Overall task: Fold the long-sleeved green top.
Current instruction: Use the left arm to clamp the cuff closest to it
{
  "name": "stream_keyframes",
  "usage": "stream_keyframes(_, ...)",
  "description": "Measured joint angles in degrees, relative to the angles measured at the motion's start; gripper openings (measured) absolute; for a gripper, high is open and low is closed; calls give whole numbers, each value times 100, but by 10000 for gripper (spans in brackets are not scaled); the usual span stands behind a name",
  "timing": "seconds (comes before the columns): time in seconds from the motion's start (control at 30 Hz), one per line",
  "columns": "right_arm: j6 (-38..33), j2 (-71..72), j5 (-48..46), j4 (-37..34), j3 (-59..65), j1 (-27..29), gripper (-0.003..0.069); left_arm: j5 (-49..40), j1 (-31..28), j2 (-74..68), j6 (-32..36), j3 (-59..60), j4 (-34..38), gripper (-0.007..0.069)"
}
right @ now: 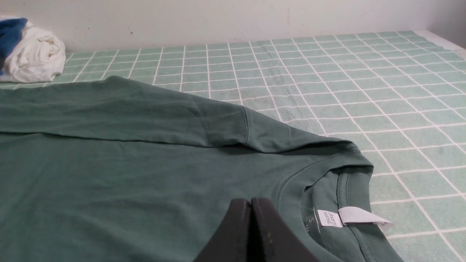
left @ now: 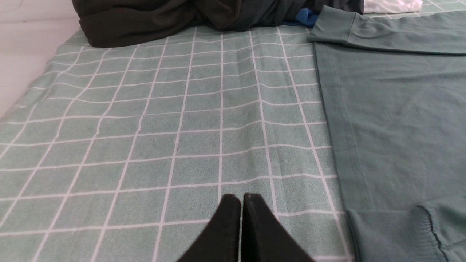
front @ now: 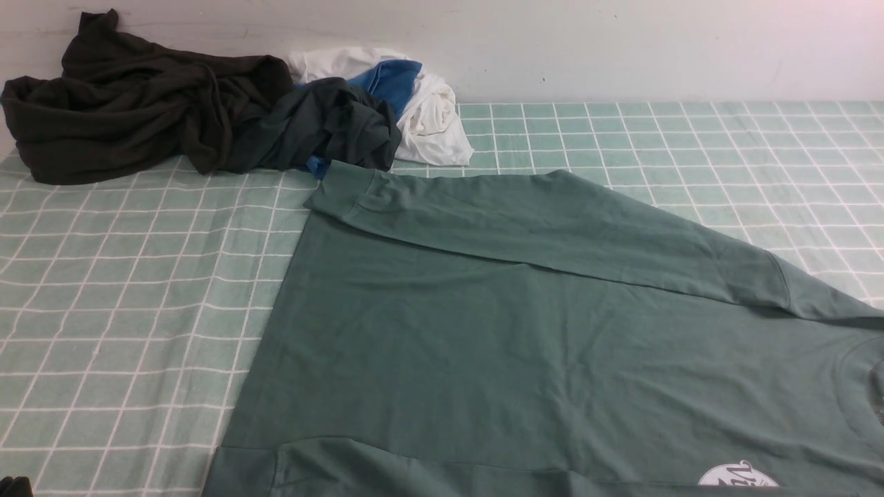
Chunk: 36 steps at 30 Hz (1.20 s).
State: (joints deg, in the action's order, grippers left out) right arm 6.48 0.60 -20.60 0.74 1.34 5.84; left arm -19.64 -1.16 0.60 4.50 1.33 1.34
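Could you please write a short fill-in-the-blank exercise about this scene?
The green top's neckline points toward the robot's ____ side.
Its round chest print is ____ in color.
The left gripper and right gripper are both ____.
The cloth under the top has a ____ pattern of white lines.

Missing words: right; white; shut; grid

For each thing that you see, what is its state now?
Green top: laid out, both sleeves folded inward
Left gripper: shut
Right gripper: shut
Black garment: bunched up
White garment: bunched up
Grid-patterned cloth: spread, slightly wrinkled
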Motion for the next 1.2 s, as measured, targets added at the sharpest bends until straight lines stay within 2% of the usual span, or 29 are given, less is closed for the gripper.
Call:
stream_keyframes(0.43,0,0,-22,-302,-2,0,-14,0,0,0,0,0,0,-3)
stream_keyframes(1.0,0,0,-24,-345,-6,0,-14,25,0,0,12,0,-6,-3)
stream_keyframes(1.1,0,0,-24,-345,-6,0,-14,179,0,0,-146,23,382,-3)
stream_keyframes(1.2,0,0,-24,-376,-6,0,-14,412,0,0,-607,35,1155,-3)
